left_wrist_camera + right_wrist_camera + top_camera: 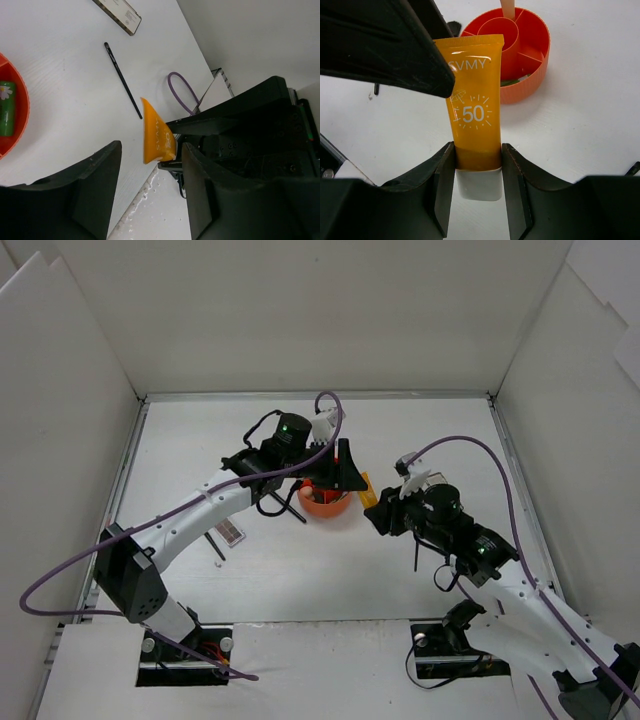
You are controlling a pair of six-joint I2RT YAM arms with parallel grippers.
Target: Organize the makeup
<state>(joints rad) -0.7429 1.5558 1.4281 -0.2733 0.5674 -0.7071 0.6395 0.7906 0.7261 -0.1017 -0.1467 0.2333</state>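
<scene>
An orange tube [474, 105] marked 50 stands upright in my right gripper [478, 150], which is shut on its lower end just above the white cap. My left gripper [151, 150] is open around the tube's flat top end [157, 137]; the tube lies close to the right finger, with a gap to the left one. Both grippers meet just right of the red-orange holder [325, 504]. Inside the holder are a green tube [6, 107] and a beige stick [507, 7]. A thin black brush [122, 80] and the palette [117, 15] lie on the table.
The holder [540, 55] stands just left of the held tube. The palette [230, 533] lies between the arms, beside another thin brush [215, 548]. White walls enclose the table on three sides. A purple cable [330, 400] loops over the left arm.
</scene>
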